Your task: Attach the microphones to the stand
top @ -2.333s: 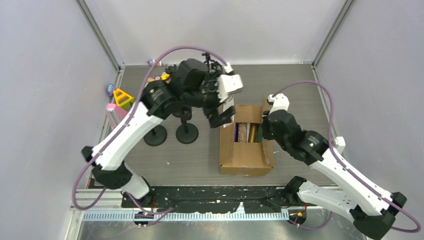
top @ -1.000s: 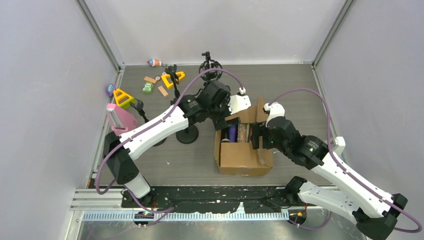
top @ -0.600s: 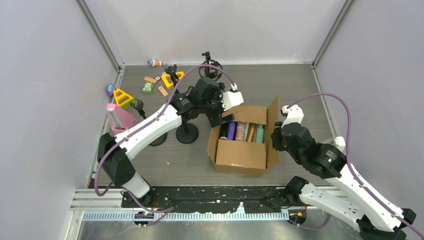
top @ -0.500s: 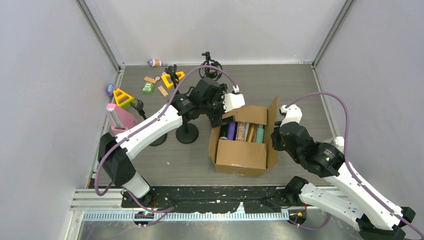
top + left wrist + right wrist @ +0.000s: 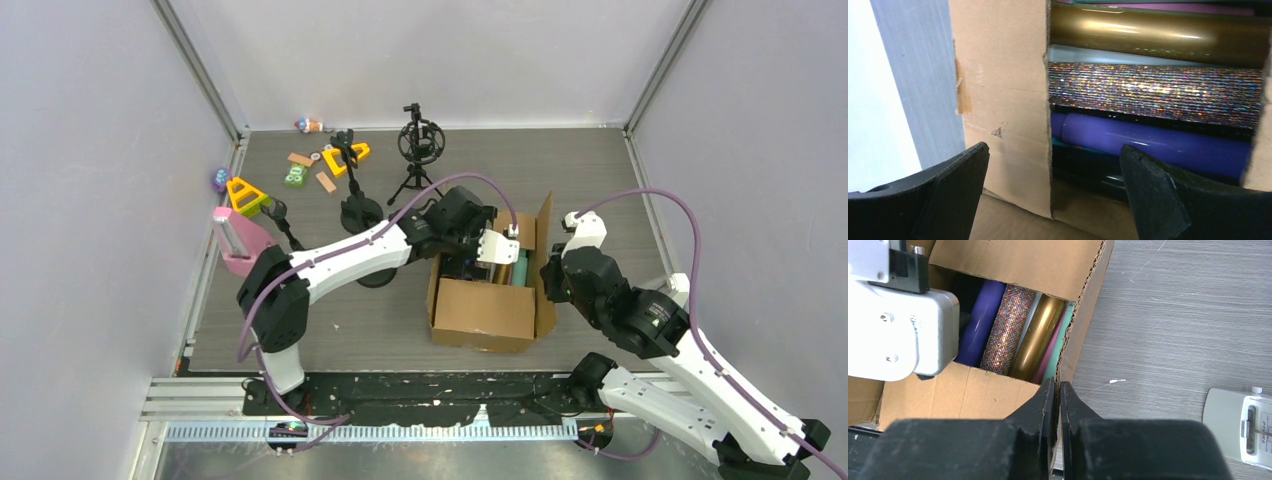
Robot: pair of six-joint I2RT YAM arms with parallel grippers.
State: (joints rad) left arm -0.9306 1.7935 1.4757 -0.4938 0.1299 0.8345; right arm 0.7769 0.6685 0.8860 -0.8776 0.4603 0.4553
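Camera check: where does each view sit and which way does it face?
Top external: fixed above and behind the bases, looking down on the table; both arms show, meeting at the cardboard box.
Left wrist: on the left arm, looking into the box at the gold microphone, glitter microphone and purple microphone; the open left gripper frames the bottom.
Right wrist: on the right arm, looking down the box's right wall; the right gripper is shut on its edge.
Shared: both wrist views show those three microphones.

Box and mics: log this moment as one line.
left tool: open, over mics in box | right tool: shut on box edge | stands: no mic seen attached
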